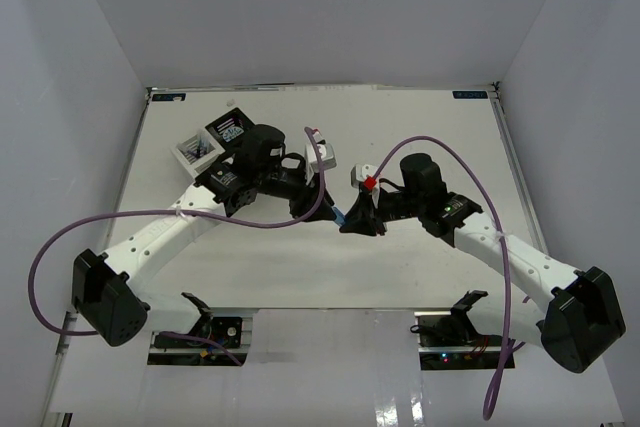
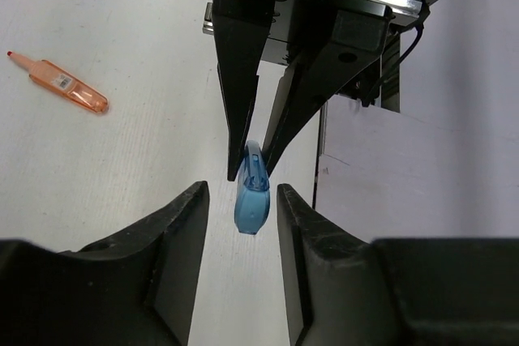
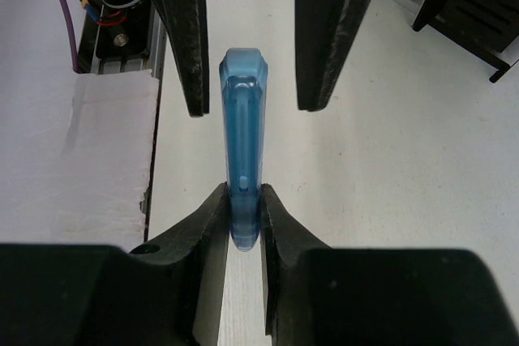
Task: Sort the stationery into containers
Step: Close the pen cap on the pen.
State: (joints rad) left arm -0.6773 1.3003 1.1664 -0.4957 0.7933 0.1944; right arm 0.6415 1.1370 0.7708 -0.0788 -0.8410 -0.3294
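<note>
Right wrist: R gripper pinches blue highlighter; L gripper straddles it, fingers apart, no contact. Risk: R lets go early, it drops.

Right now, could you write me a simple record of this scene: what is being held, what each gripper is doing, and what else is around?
held item: blue highlighter, between the two grippers
right gripper: shut on one end of the blue highlighter
left gripper: open, jaws either side of the other end with gaps showing
loose item: orange highlighter, lying flat on the table
containers: organiser compartments, black and white, far left of the table
</note>
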